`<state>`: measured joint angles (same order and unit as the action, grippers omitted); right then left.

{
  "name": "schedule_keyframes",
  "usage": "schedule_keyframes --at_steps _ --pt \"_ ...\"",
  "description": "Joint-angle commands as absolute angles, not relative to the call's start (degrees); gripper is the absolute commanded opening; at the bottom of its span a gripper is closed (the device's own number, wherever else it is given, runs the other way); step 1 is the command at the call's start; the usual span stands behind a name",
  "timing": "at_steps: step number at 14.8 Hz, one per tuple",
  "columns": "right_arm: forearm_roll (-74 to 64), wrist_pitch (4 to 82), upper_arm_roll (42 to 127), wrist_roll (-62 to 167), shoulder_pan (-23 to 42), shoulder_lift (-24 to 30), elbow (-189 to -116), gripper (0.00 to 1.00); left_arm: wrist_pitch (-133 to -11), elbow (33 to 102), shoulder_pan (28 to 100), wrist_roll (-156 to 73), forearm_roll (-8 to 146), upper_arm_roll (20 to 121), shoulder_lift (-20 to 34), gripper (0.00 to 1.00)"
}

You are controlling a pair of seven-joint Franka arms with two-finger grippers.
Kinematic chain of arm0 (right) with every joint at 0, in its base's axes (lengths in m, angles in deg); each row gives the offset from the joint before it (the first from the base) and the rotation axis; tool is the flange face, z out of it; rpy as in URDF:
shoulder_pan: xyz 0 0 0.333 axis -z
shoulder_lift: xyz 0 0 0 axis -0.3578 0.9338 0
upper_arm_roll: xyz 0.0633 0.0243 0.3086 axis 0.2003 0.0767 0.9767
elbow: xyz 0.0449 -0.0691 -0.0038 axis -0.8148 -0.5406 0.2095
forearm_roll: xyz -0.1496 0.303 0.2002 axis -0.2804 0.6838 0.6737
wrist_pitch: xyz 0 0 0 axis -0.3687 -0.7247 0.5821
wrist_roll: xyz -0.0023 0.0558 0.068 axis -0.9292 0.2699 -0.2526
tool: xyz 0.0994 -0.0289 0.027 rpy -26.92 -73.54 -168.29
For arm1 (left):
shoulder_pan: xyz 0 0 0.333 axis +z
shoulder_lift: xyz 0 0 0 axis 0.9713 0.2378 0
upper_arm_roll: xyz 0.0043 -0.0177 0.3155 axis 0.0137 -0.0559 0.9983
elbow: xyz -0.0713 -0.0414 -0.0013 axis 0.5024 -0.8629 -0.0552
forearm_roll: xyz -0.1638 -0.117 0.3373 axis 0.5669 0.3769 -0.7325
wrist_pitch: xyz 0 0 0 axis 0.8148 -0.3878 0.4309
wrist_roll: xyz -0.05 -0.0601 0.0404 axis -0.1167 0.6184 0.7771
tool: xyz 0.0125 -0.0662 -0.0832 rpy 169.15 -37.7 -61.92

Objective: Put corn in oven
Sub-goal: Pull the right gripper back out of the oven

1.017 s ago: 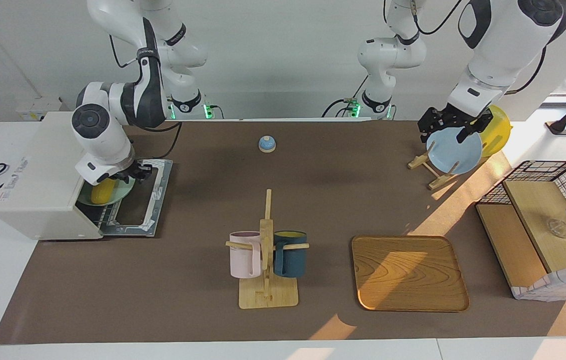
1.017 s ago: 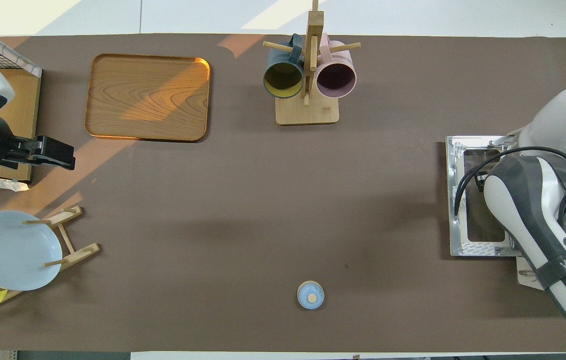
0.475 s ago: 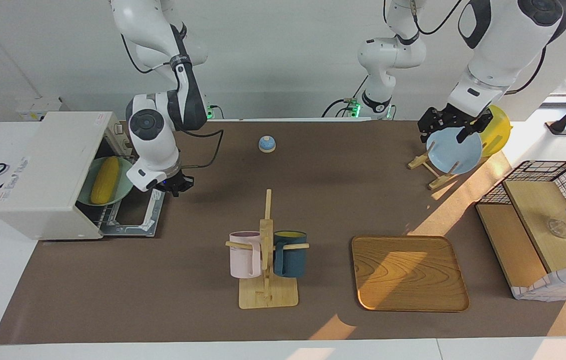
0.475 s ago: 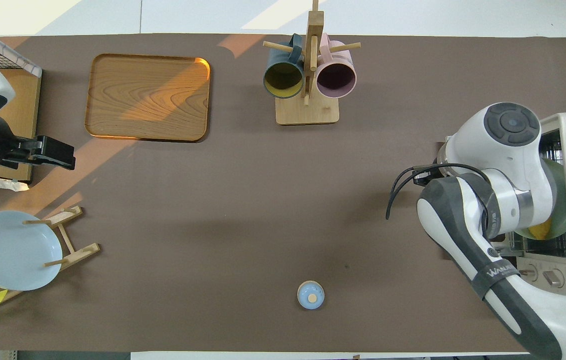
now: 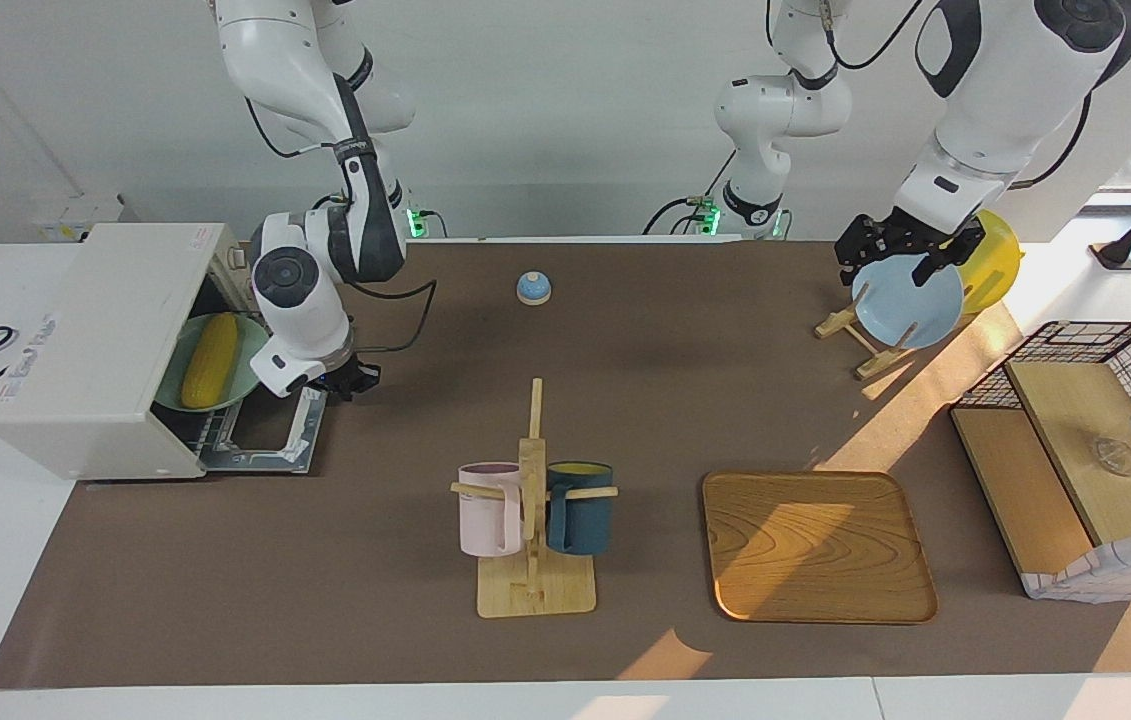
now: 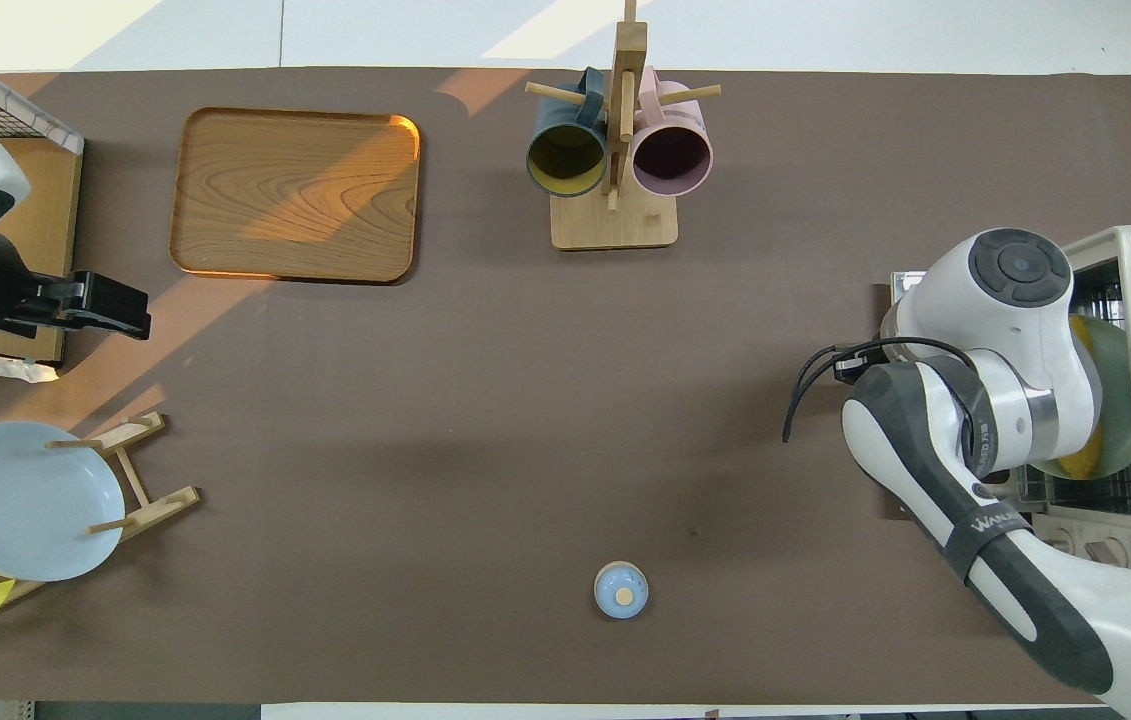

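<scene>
The yellow corn (image 5: 210, 358) lies on a green plate (image 5: 244, 377) in the mouth of the off-white oven (image 5: 95, 340), at the right arm's end of the table. The oven's door (image 5: 270, 440) hangs open and flat. My right gripper (image 5: 347, 380) is shut and holds nothing, just above the door's free edge and apart from the corn. In the overhead view the right arm covers most of the corn (image 6: 1082, 462) and its own gripper. My left gripper (image 5: 910, 252) waits open in the air by the plate rack, also seen as left gripper (image 6: 130, 308).
A mug rack (image 5: 533, 500) with a pink and a dark blue mug stands mid-table. Beside it lies a wooden tray (image 5: 818, 545). A small blue bell (image 5: 533, 288) sits near the robots. A blue plate (image 5: 910, 300), a yellow plate (image 5: 990, 260) and a wire basket (image 5: 1085, 450) fill the left arm's end.
My right gripper has drawn back out of the oven mouth and shut, leaving the corn on its plate inside. The left arm has not moved.
</scene>
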<state>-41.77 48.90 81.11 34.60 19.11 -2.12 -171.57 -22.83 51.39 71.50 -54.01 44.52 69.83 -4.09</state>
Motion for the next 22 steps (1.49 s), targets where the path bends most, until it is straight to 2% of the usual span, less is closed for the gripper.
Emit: schedule_keyframes --at_steps 1,10,14,22 --pt "-41.03 50.93 81.47 34.76 20.44 -3.16 -173.85 0.00 -22.31 52.35 72.20 -53.56 44.98 69.53 -5.32 1.00" --pt "-42.08 51.38 81.29 34.67 20.44 -3.07 -175.35 0.00 -22.31 52.35 72.20 -53.56 44.89 69.53 -5.32 1.00" --pt "-48.31 49.45 81.29 34.67 20.44 -2.98 -174.38 0.00 -22.31 52.35 72.20 -53.56 44.89 69.53 -5.32 1.00" --pt "-55.01 37.51 81.29 39.31 20.79 -3.16 -165.78 0.00 -22.31 52.35 72.20 -53.56 44.89 69.53 -5.32 1.00"
